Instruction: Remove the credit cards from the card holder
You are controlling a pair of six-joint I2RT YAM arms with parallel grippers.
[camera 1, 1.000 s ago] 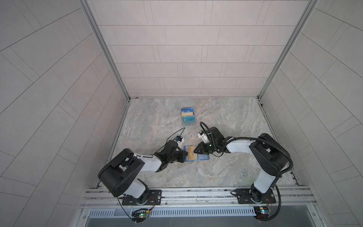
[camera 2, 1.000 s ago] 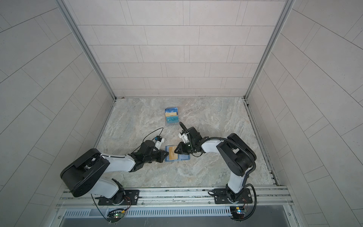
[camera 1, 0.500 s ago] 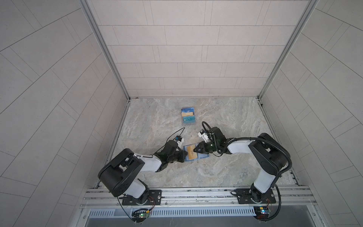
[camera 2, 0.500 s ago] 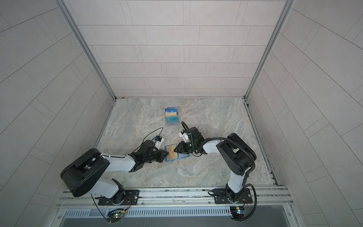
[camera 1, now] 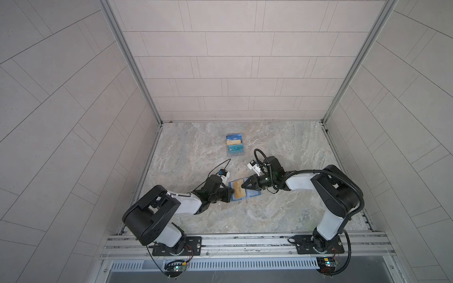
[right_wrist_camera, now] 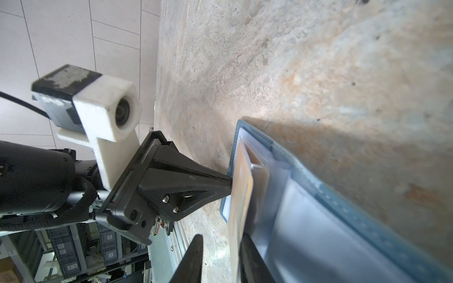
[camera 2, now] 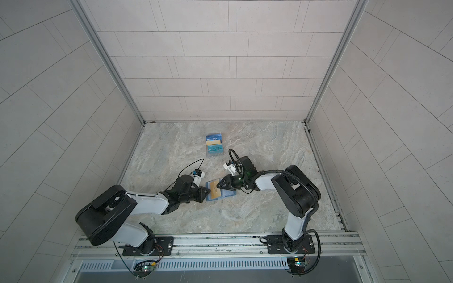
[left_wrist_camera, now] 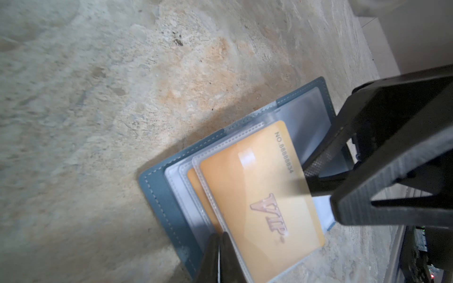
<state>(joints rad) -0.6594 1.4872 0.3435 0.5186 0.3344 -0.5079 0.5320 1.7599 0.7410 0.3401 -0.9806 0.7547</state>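
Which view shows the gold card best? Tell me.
The left wrist view: the gold card, sleeved in the card holder, faces the camera, print readable. The right wrist view shows only its edge; both top views, a small gold patch.

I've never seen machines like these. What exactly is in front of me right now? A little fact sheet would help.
setting: marble-patterned table, tiled walls around it
card holder: open, lying on the table between the two arms
gold card: at least partly inside the top clear sleeve, raised at an angle
left gripper: shut, pinching the sleeve edge of the card holder
right gripper: open, a finger on either side of the gold card's edge
farther back: clear stand showing cards
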